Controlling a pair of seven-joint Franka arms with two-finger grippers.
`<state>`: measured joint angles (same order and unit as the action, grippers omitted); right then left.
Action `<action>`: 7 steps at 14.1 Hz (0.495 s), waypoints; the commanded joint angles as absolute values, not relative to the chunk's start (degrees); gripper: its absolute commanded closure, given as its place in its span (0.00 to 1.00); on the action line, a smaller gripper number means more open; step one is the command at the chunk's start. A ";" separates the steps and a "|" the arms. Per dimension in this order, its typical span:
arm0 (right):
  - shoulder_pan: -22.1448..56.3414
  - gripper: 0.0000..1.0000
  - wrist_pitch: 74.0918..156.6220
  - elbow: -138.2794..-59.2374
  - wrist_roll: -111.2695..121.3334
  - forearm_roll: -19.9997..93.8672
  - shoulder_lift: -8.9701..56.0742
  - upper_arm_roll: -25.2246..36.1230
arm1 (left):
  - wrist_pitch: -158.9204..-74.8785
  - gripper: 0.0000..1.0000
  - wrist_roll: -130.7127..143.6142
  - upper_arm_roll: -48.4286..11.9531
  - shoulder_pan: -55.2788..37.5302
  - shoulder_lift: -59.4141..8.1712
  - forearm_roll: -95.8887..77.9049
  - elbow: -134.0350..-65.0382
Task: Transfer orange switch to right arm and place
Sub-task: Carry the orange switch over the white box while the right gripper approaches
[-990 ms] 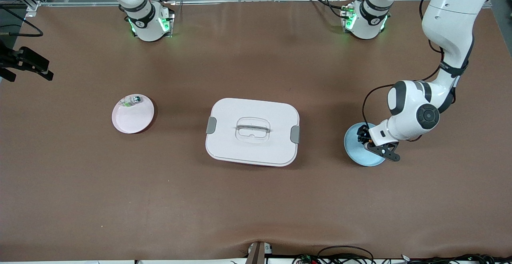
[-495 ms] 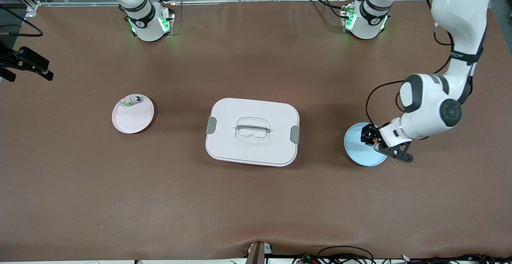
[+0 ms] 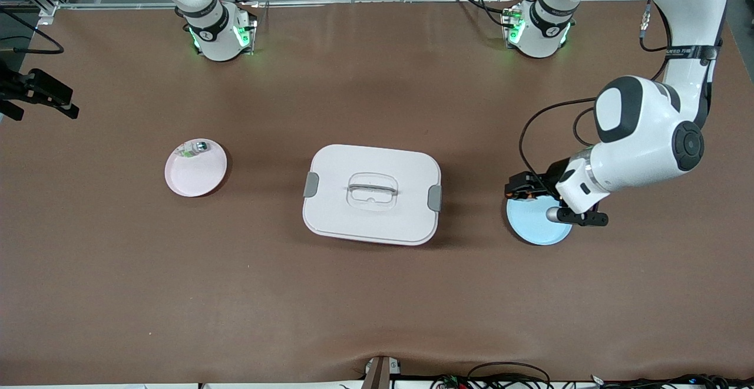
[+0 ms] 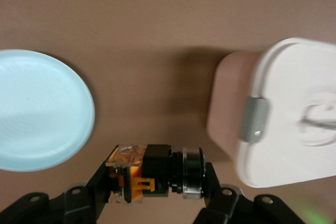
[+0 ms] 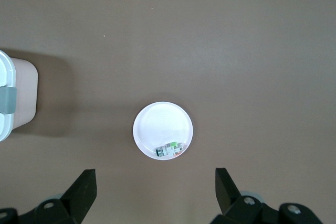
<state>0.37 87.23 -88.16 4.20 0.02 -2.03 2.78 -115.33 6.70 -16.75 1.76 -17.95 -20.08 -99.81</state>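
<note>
The left gripper (image 4: 153, 182) is clamped on the orange switch (image 4: 149, 174) in the air over the blue plate's (image 3: 533, 227) edge — the right gripper (image 5: 155, 190) waits spread wide, high above the pink plate (image 5: 163, 129)

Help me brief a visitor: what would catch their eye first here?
The left hand, shut on the orange switch, is over the blue plate's edge. A lidded white box sits mid-table. The right hand, open, waits high over the pink plate, where a small clear part lies.
</note>
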 commanded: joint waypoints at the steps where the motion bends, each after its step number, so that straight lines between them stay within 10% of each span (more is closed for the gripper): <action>1: 1.92 0.00 86.13 -86.66 3.52 0.00 -0.88 1.93 | -112.24 1.00 17.97 -19.85 2.11 -18.02 -20.74 -95.90; 7: 2.47 0.00 86.84 -86.66 3.51 7.19 1.32 2.28 | -112.24 1.00 43.91 -25.31 -0.78 -19.42 -21.27 -88.52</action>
<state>3.51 87.34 -88.17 3.85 3.61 0.73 1.85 -113.67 37.58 -24.71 0.70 -18.14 -20.29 -92.30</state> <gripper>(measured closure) 0.000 0.278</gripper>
